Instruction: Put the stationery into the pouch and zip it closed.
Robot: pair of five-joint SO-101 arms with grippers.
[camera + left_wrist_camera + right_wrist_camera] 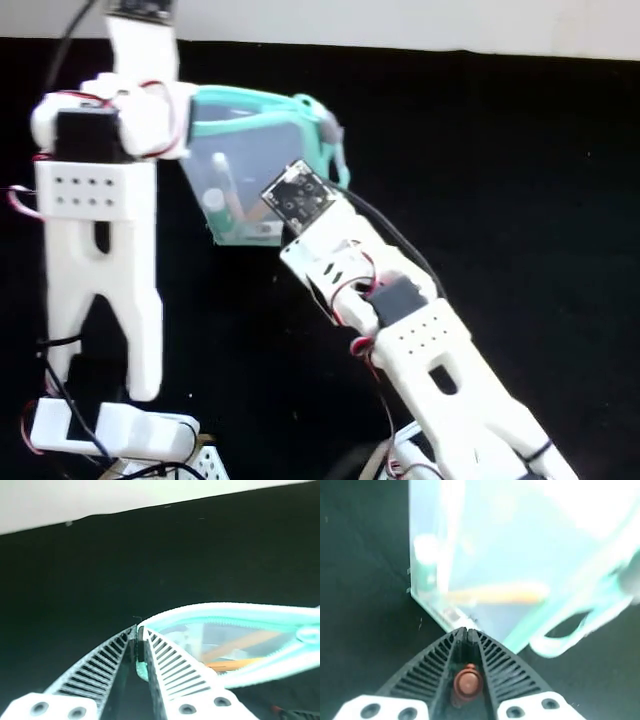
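The clear pouch (250, 165) with teal trim rests on the black table, held by the left arm. Inside it lie an orange pencil (495, 594) and a white-capped item (214, 197). My left gripper (137, 639) is shut on the pouch's (240, 625) teal end, beside the zipper line. The pencil (240, 645) shows through a gap between the two teal bands. My right gripper (466, 631) is shut on a reddish-brown item over the lower edge of the pouch (520, 545), near a corner. A teal pull loop (560, 641) hangs beside it. The reddish-brown item's round end (468, 681) sits between the right fingers near their base.
Black cloth (520, 170) covers the table, with open room to the right of the pouch. A white wall (400, 20) runs along the far edge. The left arm's white body (95, 250) and the right arm's body (440, 350) fill the near side, with red wires.
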